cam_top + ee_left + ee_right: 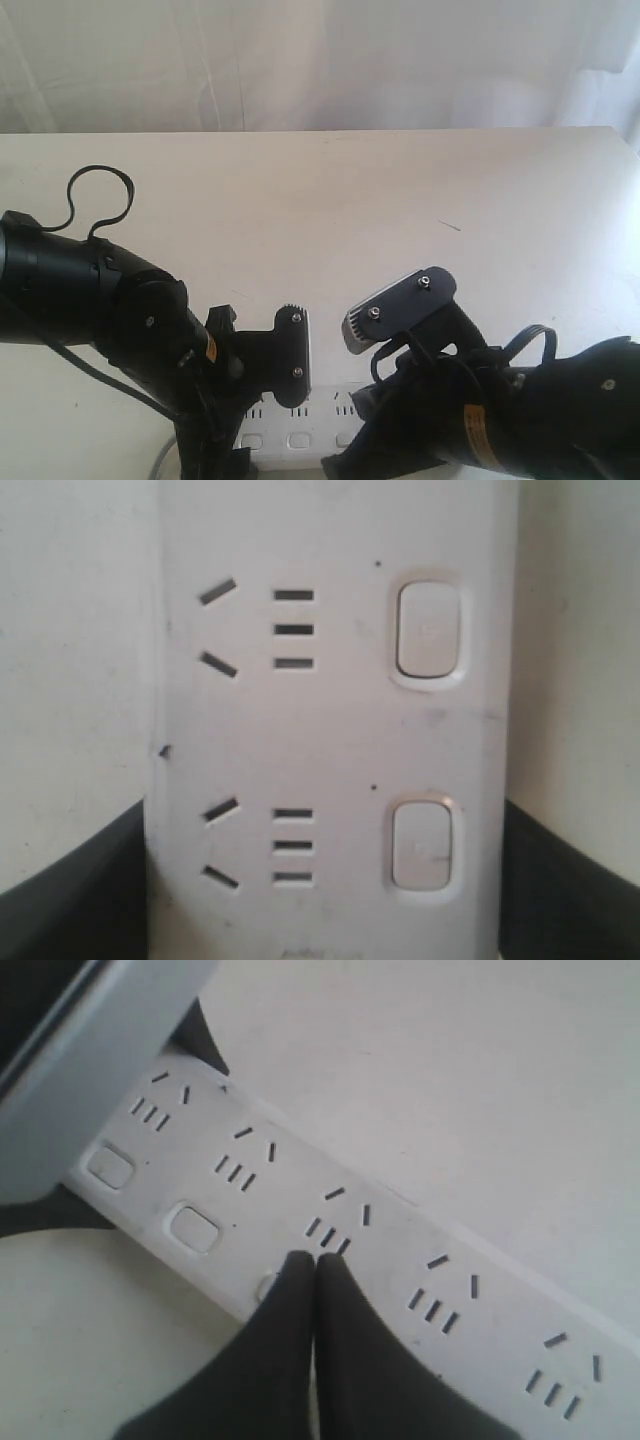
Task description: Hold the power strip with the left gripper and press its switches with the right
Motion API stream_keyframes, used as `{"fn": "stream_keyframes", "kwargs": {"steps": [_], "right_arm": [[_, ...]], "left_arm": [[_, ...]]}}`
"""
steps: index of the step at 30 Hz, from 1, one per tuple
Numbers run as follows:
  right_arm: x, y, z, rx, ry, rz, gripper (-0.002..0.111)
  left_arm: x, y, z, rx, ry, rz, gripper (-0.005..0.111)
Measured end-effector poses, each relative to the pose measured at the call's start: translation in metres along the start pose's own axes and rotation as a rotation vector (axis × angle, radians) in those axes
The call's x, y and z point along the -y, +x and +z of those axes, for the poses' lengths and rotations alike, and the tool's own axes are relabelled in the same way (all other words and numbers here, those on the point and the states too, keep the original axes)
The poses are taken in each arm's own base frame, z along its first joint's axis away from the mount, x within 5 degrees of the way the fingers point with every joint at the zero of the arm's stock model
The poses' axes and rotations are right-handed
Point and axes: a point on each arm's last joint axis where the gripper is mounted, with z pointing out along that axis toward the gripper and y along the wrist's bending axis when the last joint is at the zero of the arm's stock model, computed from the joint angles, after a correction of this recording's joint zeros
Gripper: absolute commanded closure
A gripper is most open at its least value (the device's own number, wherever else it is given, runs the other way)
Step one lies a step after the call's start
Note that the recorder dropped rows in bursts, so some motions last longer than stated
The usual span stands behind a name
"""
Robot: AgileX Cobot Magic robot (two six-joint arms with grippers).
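The long white power strip [320, 408] lies at the table's near edge. My left gripper [325, 810] straddles its width, and its dark fingers [80, 895] press both long sides, so it is shut on the strip. Two outlets and two white switches [430, 630] lie under the left wrist camera. My right gripper [315, 1260], with the silver-grey block [398, 305] at its wrist, is shut. Its joined tips are moving above the strip and hide most of the third switch [264, 1287]. Two more switches [195, 1228] show uncovered beside it.
The white table [350, 200] stretches back to a white curtain [320, 60]. A looped black cable [100, 190] rises from the left arm. The strip's grey cord [160, 460] leaves at the bottom left. Both arms crowd the near edge.
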Motion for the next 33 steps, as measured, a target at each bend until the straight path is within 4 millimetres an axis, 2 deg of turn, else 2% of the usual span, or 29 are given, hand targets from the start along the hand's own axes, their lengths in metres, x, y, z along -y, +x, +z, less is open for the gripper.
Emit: {"fn": "stream_keyframes", "kwargs": {"steps": [12,24,33], "right_arm": [[-0.012,0.014,0.018,-0.102,-0.031,-0.042,0.108],[-0.02,0.001,0.022,-0.085,-0.071,-0.018,0.108],[-0.018,0.011,0.038,-0.153,-0.043,-0.017,0.108]], "left_arm": [[0.001,0.001,0.0,-0.007,0.007,0.0,0.107],[0.003,0.002,0.0,-0.032,0.038,-0.002,0.107],[0.003,0.003,0.0,-0.032,0.039,-0.002,0.107]]}}
